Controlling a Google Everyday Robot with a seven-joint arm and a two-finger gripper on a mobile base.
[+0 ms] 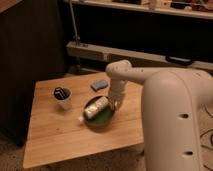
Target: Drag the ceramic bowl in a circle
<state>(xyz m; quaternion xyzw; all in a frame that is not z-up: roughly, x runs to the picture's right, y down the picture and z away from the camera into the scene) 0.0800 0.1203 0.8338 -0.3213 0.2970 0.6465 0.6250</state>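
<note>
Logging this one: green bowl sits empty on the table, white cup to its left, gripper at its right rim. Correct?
Not empty: the camera view shows a pale bottle lying in the green bowl. The white cup is left of it, the gripper at its right rim.

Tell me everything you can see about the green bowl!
The ceramic bowl is wide, shallow, round and glossy green, like a plate. It sits flat on the wooden table, near the white cup but not touching it. A pale bottle lies on its side in it. The robot's gripper, shut, is at the rim farthest from the cup.
</note>
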